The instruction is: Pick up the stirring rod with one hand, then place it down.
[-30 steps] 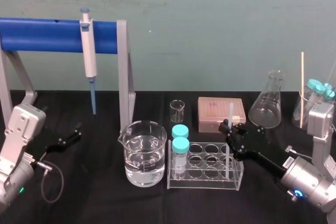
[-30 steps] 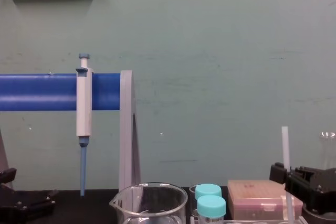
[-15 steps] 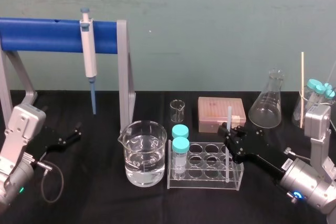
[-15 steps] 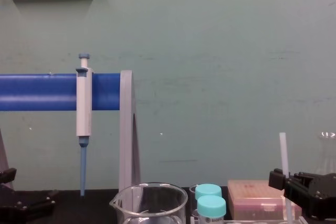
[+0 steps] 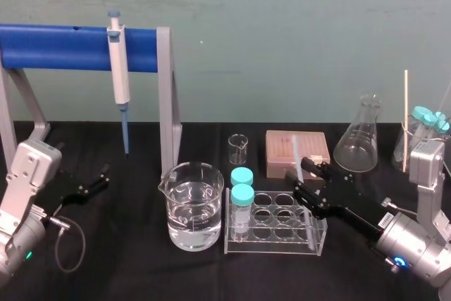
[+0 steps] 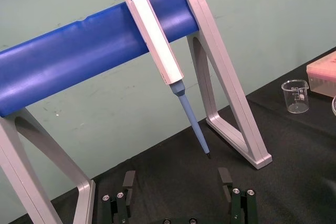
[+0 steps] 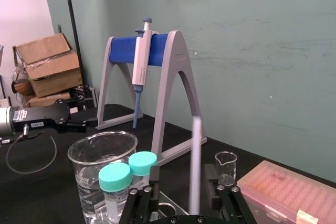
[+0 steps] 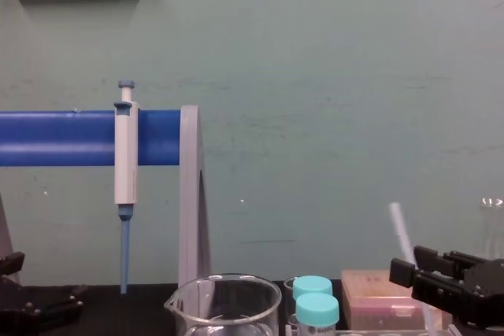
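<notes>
The right gripper [image 5: 307, 180] is out over the right end of the clear tube rack [image 5: 275, 229], its two black fingers [image 7: 140, 199] spread well apart and clamped on nothing. The stirring rod [image 7: 195, 163] stands in the gap between them. In the right wrist view it rises just beside one finger and well apart from the other; whether it touches the near finger cannot be told. From the chest view the rod [image 8: 400, 227] is tilted, its top leaning out above and to the robot's left of the fingertips, while its lower part passes down behind them toward the rack. Its bottom end is too faint to place.

Beyond the fingertips, on the robot's left of them, two teal-capped tubes [image 5: 242, 187] stand in the rack's far end, and the beaker [image 5: 194, 206] of clear water sits just past those. A pink box [image 5: 296, 149] lies behind the fingers, near the rear one.

The left gripper [image 5: 95, 180] rests low over the black table [image 5: 141, 259] at the robot's left, well apart from the rod. Its fingers [image 6: 128, 181] are also wide open and empty — ahead of them, in the left wrist view, the white-and-blue pipette [image 6: 157, 45] hangs from the blue stand [image 6: 63, 61], its tip pointing down toward the gap between the fingertips but well short of it
</notes>
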You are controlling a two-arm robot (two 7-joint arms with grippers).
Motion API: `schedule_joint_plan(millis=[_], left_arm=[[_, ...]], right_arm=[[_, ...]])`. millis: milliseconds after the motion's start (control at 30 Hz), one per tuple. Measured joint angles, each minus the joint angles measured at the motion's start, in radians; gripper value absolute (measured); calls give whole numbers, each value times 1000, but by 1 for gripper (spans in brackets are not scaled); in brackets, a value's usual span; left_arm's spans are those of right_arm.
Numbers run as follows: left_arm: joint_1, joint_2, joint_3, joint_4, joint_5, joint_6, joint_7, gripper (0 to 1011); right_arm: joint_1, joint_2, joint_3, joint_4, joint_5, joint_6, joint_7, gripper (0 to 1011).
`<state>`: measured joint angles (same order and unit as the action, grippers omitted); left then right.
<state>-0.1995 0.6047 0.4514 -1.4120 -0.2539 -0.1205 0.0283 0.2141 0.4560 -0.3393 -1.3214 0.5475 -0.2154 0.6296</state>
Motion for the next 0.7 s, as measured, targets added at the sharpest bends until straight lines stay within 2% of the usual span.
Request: schedule_joint_plan(millis=[33,100,233,433,567,633,700], left_arm=[[0,0,0,0,0,0,0,1000],[0,0,0,0,0,0,0,1000],[0,0,0,0,0,0,0,1000],[0,0,0,0,0,0,0,1000],[0,0,0,0,0,0,0,1000],[0,0,0,0,0,0,0,1000],[0,0,0,0,0,0,0,1000]], right_arm=[[0,0,0,0,0,0,0,553],[0,0,0,0,0,0,0,590],[0,0,0,0,1,-1,0,752],[0,0,0,0,1,-1,0,890],[-3,-2,23,-25,-4,-8,-36,997],[-9,-4,38,-40,-12,-15,-63,1003],[-21,-8,67,-67,-36,-24,-125,1003]])
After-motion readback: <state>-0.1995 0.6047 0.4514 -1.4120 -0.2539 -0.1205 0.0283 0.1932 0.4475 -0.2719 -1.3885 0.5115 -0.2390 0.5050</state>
